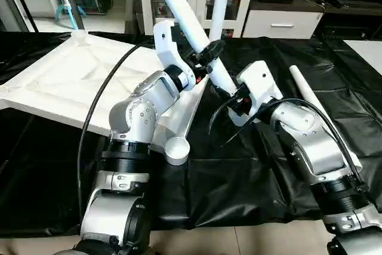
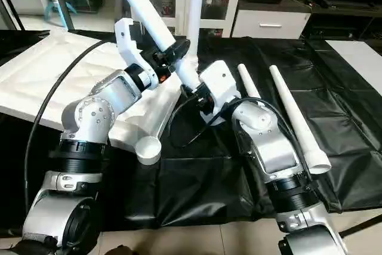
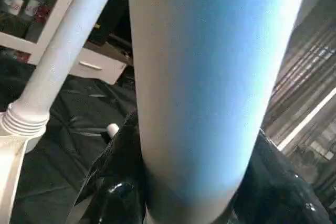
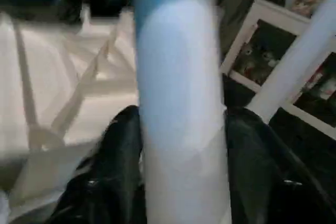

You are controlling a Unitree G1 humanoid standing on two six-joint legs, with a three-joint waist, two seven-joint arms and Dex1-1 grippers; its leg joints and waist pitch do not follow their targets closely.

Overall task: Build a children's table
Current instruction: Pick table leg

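One leg stands socketed in the upturned tabletop; both the left gripper and right gripper clasp a second leg; two legs lie unused.

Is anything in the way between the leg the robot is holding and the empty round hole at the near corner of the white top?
Nothing visible blocks it. Both grippers hold the tilted leg, the left gripper higher and the right gripper lower. The empty corner socket lies open below them.
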